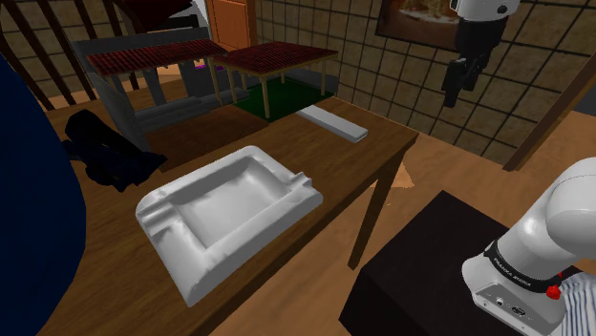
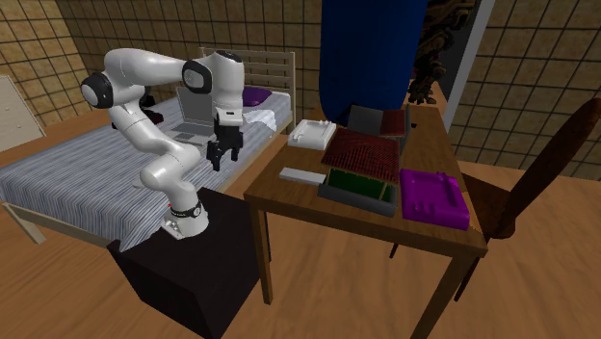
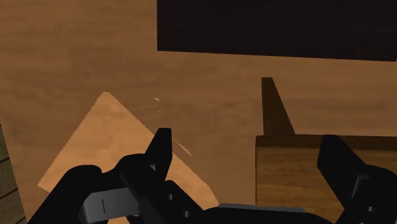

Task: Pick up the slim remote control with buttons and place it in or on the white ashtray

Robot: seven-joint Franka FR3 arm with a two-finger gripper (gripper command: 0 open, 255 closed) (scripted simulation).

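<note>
The slim remote control (image 1: 331,122) is a pale grey bar lying flat near the table's far edge in the shoulder view. In the second exterior view the remote (image 2: 301,176) lies near the table edge that faces the arm. The white ashtray (image 1: 229,212) is a big rectangular dish in the middle of the wooden table (image 1: 372,153); the ashtray (image 2: 313,133) also shows further along that same edge. My gripper (image 1: 458,88) hangs open in the air beyond the table's corner, apart from the remote. The gripper (image 2: 223,159) points down over the floor. Its fingers (image 3: 160,149) stand wide apart above the table corner (image 3: 318,175), holding nothing.
A rack with dark red slatted tops (image 1: 272,54) and a green tray (image 2: 358,185) stand behind the remote. A black lump (image 1: 110,148) lies beside the ashtray. A purple block (image 2: 433,195), a chair (image 2: 539,164) and a blue mass (image 2: 371,53) are on or around the table, and a bed (image 2: 77,164) is beside the black stand (image 2: 188,270).
</note>
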